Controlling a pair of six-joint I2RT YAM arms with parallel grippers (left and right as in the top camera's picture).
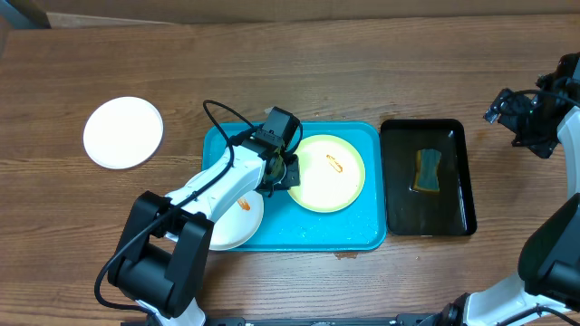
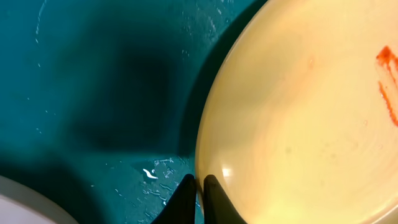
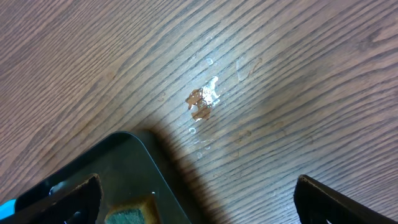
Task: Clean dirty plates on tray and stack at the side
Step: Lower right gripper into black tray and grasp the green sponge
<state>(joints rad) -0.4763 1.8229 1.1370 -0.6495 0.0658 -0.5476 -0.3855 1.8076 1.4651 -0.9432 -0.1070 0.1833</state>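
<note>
The pale yellow-green plate (image 1: 331, 172) lies on the right half of the turquoise tray (image 1: 362, 231) and has an orange smear. My left gripper (image 1: 288, 172) is at its left rim. In the left wrist view the fingers (image 2: 200, 190) are pinched shut on the rim of this plate (image 2: 298, 124). A white plate (image 1: 237, 222) with an orange smear lies on the tray's left front, partly under my left arm. Another white plate (image 1: 123, 132) lies on the table at the far left, with no smear in view. My right gripper (image 1: 518, 116) is open and empty at the far right.
A black tray (image 1: 458, 172) right of the turquoise tray holds a yellow-green sponge (image 1: 427, 170). The right wrist view shows that tray's corner (image 3: 134, 155), the sponge's edge (image 3: 134, 216) and a wet brownish spot (image 3: 202, 102) on the wood.
</note>
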